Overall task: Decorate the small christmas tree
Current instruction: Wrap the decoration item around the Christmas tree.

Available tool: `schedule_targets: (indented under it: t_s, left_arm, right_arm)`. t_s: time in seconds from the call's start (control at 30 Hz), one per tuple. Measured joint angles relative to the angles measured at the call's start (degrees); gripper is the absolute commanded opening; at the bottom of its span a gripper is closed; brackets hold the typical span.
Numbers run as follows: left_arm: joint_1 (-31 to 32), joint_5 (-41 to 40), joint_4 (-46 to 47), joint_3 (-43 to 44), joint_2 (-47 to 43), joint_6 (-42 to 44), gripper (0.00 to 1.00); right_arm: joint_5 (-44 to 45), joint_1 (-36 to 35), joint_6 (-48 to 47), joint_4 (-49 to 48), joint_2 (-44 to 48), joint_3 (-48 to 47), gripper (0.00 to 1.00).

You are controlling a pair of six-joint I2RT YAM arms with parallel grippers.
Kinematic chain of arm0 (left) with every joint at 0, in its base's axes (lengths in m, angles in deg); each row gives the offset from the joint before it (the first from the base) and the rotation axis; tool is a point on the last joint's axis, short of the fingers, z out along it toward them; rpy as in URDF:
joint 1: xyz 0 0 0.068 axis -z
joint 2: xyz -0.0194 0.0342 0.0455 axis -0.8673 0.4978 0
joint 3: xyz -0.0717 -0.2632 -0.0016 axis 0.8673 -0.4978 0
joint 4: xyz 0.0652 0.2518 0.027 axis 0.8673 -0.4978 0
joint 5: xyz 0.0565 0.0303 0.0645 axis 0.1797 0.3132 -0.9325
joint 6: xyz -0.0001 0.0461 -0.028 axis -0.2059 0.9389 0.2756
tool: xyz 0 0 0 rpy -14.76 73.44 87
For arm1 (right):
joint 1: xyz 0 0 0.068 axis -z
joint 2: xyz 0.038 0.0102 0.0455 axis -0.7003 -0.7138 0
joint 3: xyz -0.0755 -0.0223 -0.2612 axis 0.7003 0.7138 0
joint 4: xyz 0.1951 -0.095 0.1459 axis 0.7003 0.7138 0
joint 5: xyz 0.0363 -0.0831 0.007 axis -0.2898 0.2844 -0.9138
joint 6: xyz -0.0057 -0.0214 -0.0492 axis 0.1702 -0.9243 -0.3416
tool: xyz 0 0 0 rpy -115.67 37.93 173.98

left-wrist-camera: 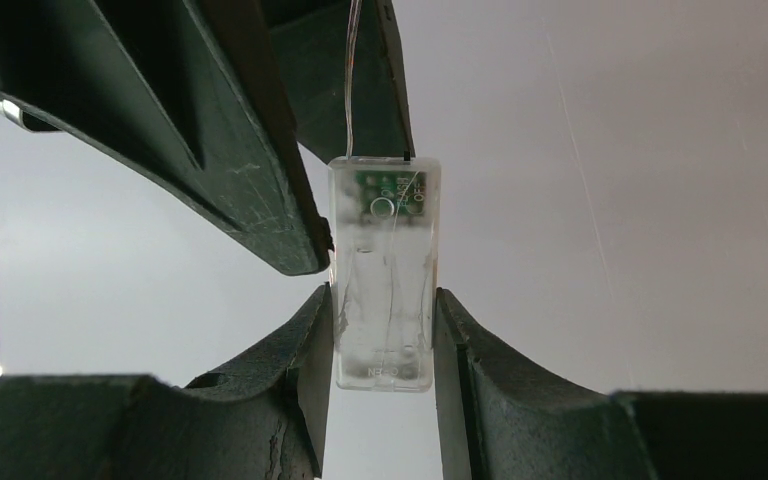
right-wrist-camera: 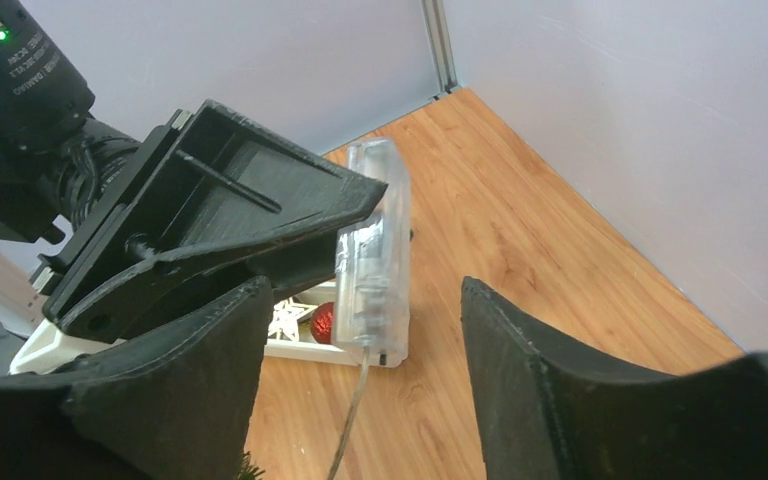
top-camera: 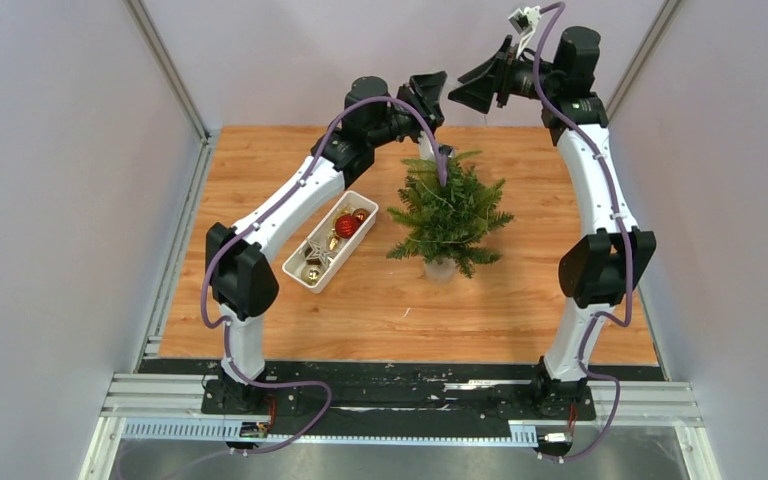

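Light-stringing seems in hand: left fingers (left-wrist-camera: 480,390) pinch the clear battery box (left-wrist-camera: 384,290), right fingers (right-wrist-camera: 210,380) spread beside it, the tree (top-camera: 447,215) on the counter (top-camera: 520,310) at their 6 o'clock; next, the right fingers likely must close on the box.

Overhead, the clear battery box (left-wrist-camera: 384,290) is basically lost behind the left gripper (left-wrist-camera: 384,335), and its wire (left-wrist-camera: 348,70) is way too thin to trace there. In both wrist views the wire just runs off the edge. The tray (right-wrist-camera: 300,352) sits mostly behind the left gripper, only a star (right-wrist-camera: 282,318) and red ball (right-wrist-camera: 323,322) peeking out. The small christmas tree (top-camera: 448,215) hides most of its base under branches. The print low on the box is too blurry to read.
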Motion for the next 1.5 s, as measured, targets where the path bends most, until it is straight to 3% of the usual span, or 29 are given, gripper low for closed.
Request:
schedule_targets:
  t_s: [0.23,0.4,0.47,0.7,0.73,0.8,0.9,0.97,1.03,1.17,1.5]
  left_arm:
    - [0.2,0.4,0.0,0.0,0.0,0.4,0.0]
    - [0.5,0.5,0.0,0.1,0.0,0.6,0.0]
    - [0.5,0.5,0.0,0.1,0.0,0.6,0.0]
    - [0.5,-0.1,-0.5,0.1,0.0,0.5,0.01]
    - [0.5,-0.1,-0.6,0.1,0.0,0.5,0.04]
    - [0.5,-0.3,-0.7,0.1,0.0,0.5,0.2]
    - [0.5,-0.5,-0.7,0.1,0.0,0.5,0.6]
    - [0.5,-0.8,-0.6,0.1,0.0,0.3,0.79]
    - [0.5,-0.9,0.1,0.1,0.0,0.8,0.89]
    - [0.8,-2.4,1.8,0.1,0.0,1.0,0.99]
    - [-0.2,-7.0,2.1,-0.1,-0.2,1.9,1.0]
  right_arm:
    - [0.8,-0.7,-0.1,0.0,-1.5,-1.5,0.59]
    - [1.9,-1.4,-1.4,0.1,-1.5,-1.5,0.4]
    - [2.0,-1.5,-1.7,0.1,-1.5,-1.5,0.38]
    - [2.3,-1.9,-3.6,0.3,-1.5,-1.5,0.0]
    - [2.5,-1.9,-4.0,0.3,-1.5,-1.5,0.0]
    - [2.7,-1.9,-4.5,0.3,-1.5,-1.4,0.0]
    - [3.8,-2.0,-4.9,0.3,-1.0,-0.5,0.0]
    - [5.3,-2.2,-4.9,0.4,-0.4,0.2,0.0]
    - [7.8,-2.3,-4.6,0.5,0.0,0.7,0.0]
    - [12.4,-2.2,-2.8,0.4,0.0,0.7,0.0]
    - [20.1,1.0,5.1,-2.8,-0.2,2.6,0.0]
